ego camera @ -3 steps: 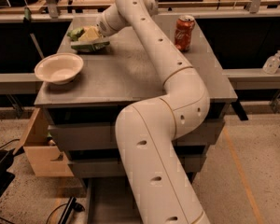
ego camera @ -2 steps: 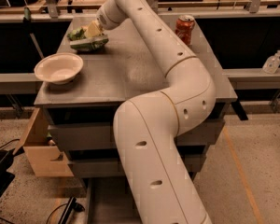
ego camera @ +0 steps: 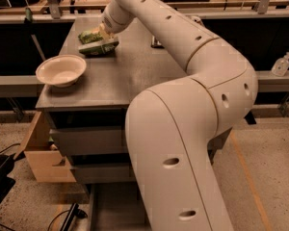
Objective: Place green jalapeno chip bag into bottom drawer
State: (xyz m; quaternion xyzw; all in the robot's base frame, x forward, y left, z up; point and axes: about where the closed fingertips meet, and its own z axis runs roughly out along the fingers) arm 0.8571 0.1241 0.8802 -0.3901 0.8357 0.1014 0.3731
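- The claw [ego camera: 104, 36] is at the far left of the counter [ego camera: 135, 76], right at the green jalapeno chip bag [ego camera: 89, 35]. It touches the bag's right end and is clamped on the bag.
- The green jalapeno chip bag lies near the counter's far left corner, crinkled, with a dark strip along its near edge.
- The white arm [ego camera: 183, 129] rises from the near right and bends at a thick elbow. It then reaches far and left across the counter and covers much of the counter's right side.
- A white bowl [ego camera: 61, 70] stands upright near the counter's left edge. It is nearer than the bag and apart from it.
- Under the counter top, two grey drawer fronts [ego camera: 86, 141] sit closed, one above the other.
- The bottom drawer [ego camera: 113, 208] is pulled out toward the near side, low by the floor. Its grey tray shows just left of the arm's base.
- A wooden box [ego camera: 43, 153] stands open against the cabinet's left side.
- A clear bottle [ego camera: 281, 64] stands on a ledge at the far right, well apart from the counter.
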